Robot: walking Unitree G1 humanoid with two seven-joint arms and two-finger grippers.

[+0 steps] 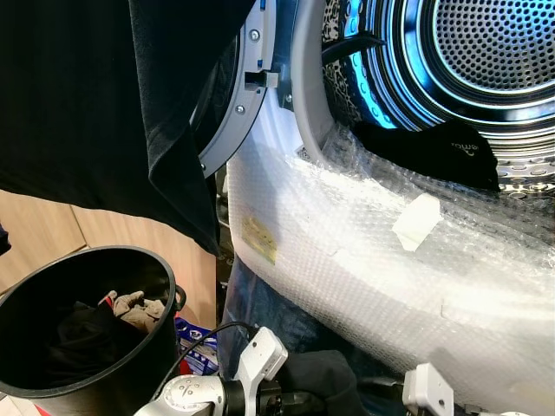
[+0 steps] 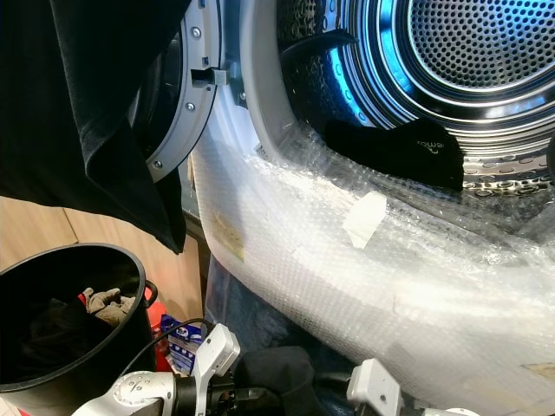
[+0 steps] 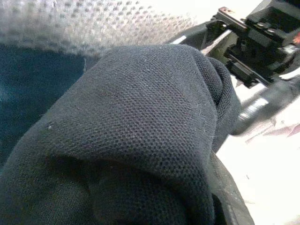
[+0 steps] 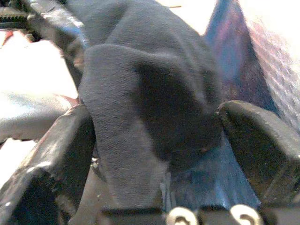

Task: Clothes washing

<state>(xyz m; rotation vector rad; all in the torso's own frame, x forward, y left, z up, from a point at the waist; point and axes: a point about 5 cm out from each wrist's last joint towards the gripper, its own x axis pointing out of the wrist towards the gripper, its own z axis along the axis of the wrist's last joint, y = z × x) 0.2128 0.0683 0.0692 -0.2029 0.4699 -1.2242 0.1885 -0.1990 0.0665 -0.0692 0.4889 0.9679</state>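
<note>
The washing machine drum (image 1: 486, 52) stands open and lit blue, and a black garment (image 1: 434, 147) lies at its front rim. Low in front of the machine, a bunched dark garment (image 1: 325, 377) hangs between my two grippers. My left gripper (image 1: 290, 400) is shut on it, and in the left wrist view the cloth (image 3: 140, 131) covers the fingers. My right gripper (image 4: 154, 117) is open, with a fold of the same garment (image 4: 140, 93) between its two black fingers (image 4: 61, 150). A black bin (image 1: 87, 250) at lower left holds more clothes.
Bubble wrap (image 1: 364, 251) covers the machine's front below the opening. The round door (image 1: 238, 104) is swung open to the left, and a large black cloth (image 1: 104, 95) hangs in front of it. A blue-and-white pack (image 1: 195, 334) lies between the bin and the machine.
</note>
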